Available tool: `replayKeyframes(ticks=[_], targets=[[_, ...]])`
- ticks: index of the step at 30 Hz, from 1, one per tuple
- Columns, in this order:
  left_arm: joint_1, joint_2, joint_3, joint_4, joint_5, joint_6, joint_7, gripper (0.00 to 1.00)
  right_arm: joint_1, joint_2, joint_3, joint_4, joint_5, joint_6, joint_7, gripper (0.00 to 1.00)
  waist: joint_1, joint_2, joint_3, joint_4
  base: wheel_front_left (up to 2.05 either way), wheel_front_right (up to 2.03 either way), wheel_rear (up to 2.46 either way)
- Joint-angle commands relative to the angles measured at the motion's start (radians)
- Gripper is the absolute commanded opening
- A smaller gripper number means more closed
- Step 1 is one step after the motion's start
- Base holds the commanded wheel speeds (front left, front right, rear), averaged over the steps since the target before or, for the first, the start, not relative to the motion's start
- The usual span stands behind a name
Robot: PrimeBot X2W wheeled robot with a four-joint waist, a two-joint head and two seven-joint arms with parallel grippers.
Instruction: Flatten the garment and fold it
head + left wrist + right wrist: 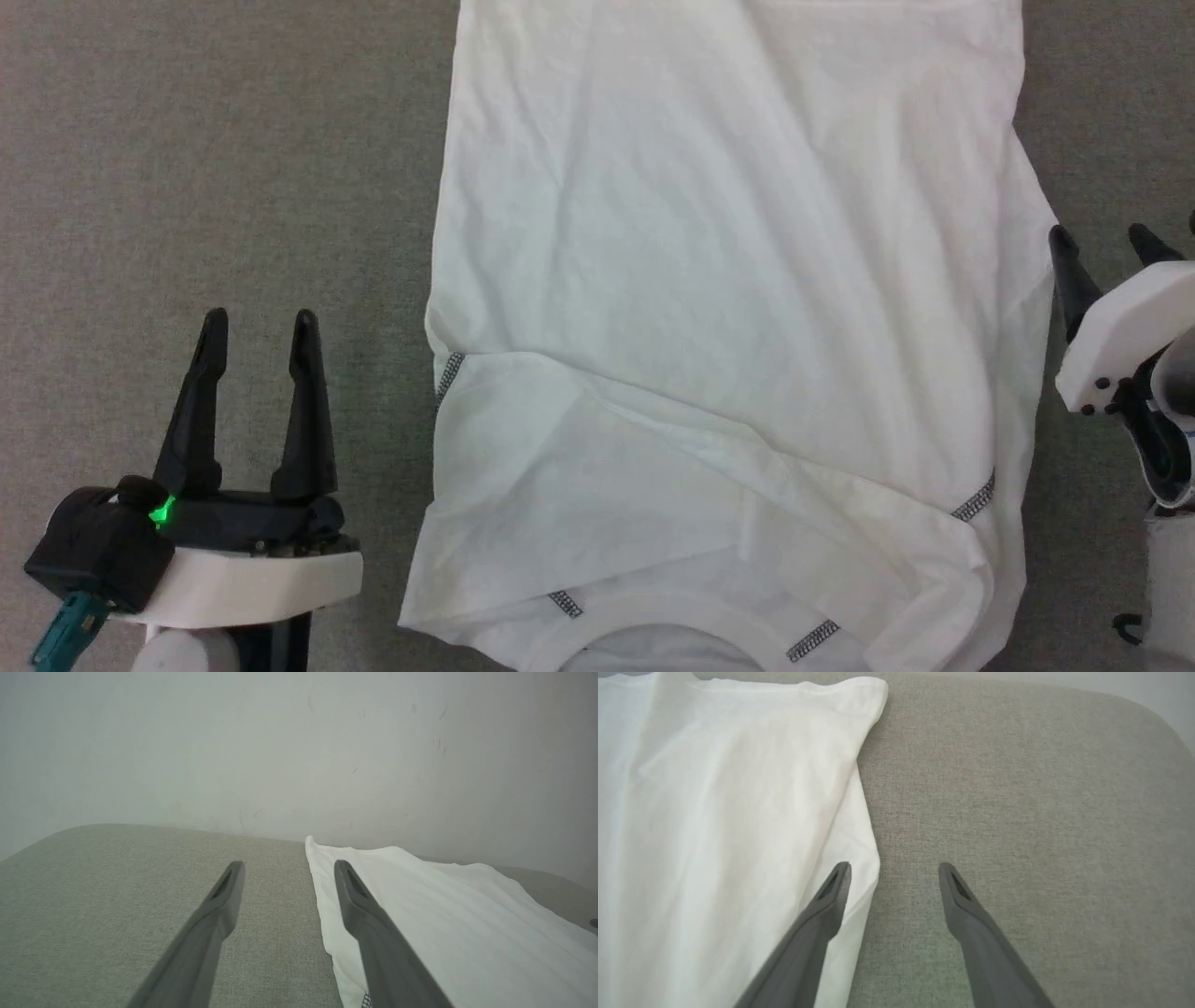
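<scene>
Garment [728, 233] lying white and spread out on the middle of the grey mat [215, 140], collar end at the near side of the mat with some cloth flopped over there, thin, soft and very light, so likely to sag, wrinkle and slip when pulled. Left gripper [260, 319] over bare mat on the left part and right gripper [1100, 238] on the right part of the mat, one finger over the cloth edge, both with jaws wide apart and holding nothing. Best to pinch gently at the side edges near the corners, through all layers, and lift both sides together.
</scene>
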Motion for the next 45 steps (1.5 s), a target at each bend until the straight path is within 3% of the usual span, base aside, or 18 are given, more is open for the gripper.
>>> replayKeyframes(ticks=[1,8,9,10,11,12,23,34,40,41,42,43,45], targets=[[-0.017,-0.004,0.005,0.002,0.009,-0.005,-0.005,1.00,-0.014,-0.001,0.002,0.003,-0.001,-0.001,0.002,1.00,-0.0001,0.0002,0.014,0.012,0.00,0.00,0.00],[-0.037,-0.016,0.011,0.012,0.013,-0.017,-0.005,1.00,-0.021,0.000,0.001,0.031,-0.006,-0.001,0.030,1.00,-0.0001,0.0002,0.039,0.030,0.00,0.00,0.00],[-0.040,-0.017,0.012,0.014,0.014,-0.019,-0.005,1.00,-0.022,0.003,-0.003,0.036,-0.005,-0.001,0.035,0.80,-0.0001,0.0002,0.041,0.031,0.00,0.00,0.00],[-0.042,-0.017,0.013,0.015,0.014,-0.020,-0.005,1.00,-0.022,0.005,-0.005,0.040,-0.006,-0.001,0.041,0.45,-0.0001,0.0002,0.043,0.032,0.00,0.00,0.00],[-0.044,-0.018,0.015,0.016,0.015,-0.021,-0.005,1.00,-0.021,0.008,-0.006,0.045,-0.006,-0.001,0.048,0.28,-0.0001,0.0002,0.045,0.033,0.00,0.00,0.00],[-0.046,-0.018,0.017,0.017,0.015,-0.022,-0.005,1.00,-0.021,0.010,-0.009,0.048,-0.005,-0.001,0.056,0.00,-0.0001,0.0002,0.047,0.034,0.00,0.00,0.00],[-0.041,-0.023,0.041,0.033,0.019,-0.029,-0.005,1.00,-0.031,0.013,-0.048,0.043,-0.019,-0.001,0.015,0.00,-0.0001,0.0002,0.004,-0.003,0.00,0.00,0.00],[0.001,-0.029,0.056,0.039,0.021,-0.031,-0.005,1.00,0.163,0.053,-0.298,0.029,-0.005,-0.001,-0.048,0.00,-0.0001,0.0002,-0.066,-0.030,0.00,0.00,0.00],[0.021,-0.028,0.067,0.034,0.020,-0.032,-0.005,1.00,0.258,0.073,-0.331,0.068,0.021,-0.001,-0.092,0.00,-0.0001,0.0002,-0.085,-0.038,0.00,0.00,0.00],[0.024,-0.027,0.069,0.033,0.021,-0.032,-0.005,1.00,0.259,0.074,-0.325,0.071,0.024,-0.001,-0.109,0.08,-0.0001,0.0002,-0.088,-0.040,0.00,0.00,0.00],[0.026,-0.026,0.071,0.031,0.021,-0.032,-0.005,1.00,0.257,0.075,-0.316,0.072,0.023,-0.001,-0.128,0.72,-0.0001,0.0002,-0.090,-0.042,0.00,0.00,0.00],[0.028,-0.025,0.073,0.030,0.022,-0.032,-0.005,1.00,0.252,0.075,-0.303,0.072,0.026,-0.001,-0.143,1.00,-0.0001,0.0002,-0.091,-0.044,0.00,0.00,0.00],[0.029,-0.022,0.073,0.027,0.024,-0.031,-0.005,1.00,0.237,0.075,-0.280,0.063,0.037,-0.001,-0.162,1.00,-0.0001,0.0002,-0.095,-0.047,0.00,0.00,0.00]])
